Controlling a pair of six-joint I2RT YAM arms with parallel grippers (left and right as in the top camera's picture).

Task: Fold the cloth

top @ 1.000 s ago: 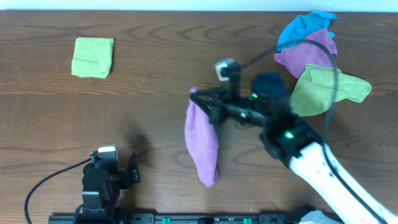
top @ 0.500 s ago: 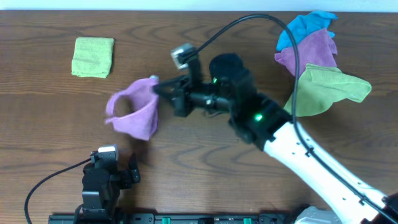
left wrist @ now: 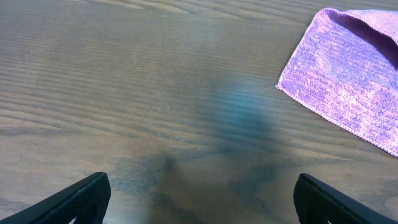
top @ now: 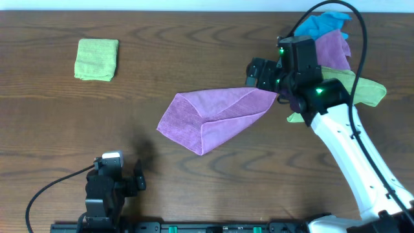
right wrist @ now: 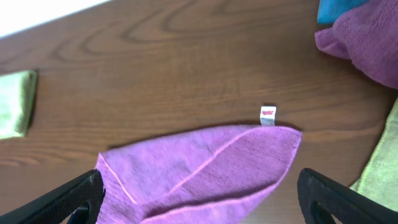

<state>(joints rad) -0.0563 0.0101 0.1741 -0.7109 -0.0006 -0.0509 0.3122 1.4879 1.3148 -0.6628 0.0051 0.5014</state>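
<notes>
Because the purple cloth (top: 213,116) lies spread near the centre of the table (top: 65,129), long axis running from the near-left toward the far-right corner, its narrow tagged end sits just under the right gripper (right wrist: 200,177), whose jaws stand wide apart, holding nothing. The left gripper (left wrist: 202,198), jaws also spread and empty, hangs at the near edge, apart from the cloth's broad end; the right arm is judged nearer.
</notes>
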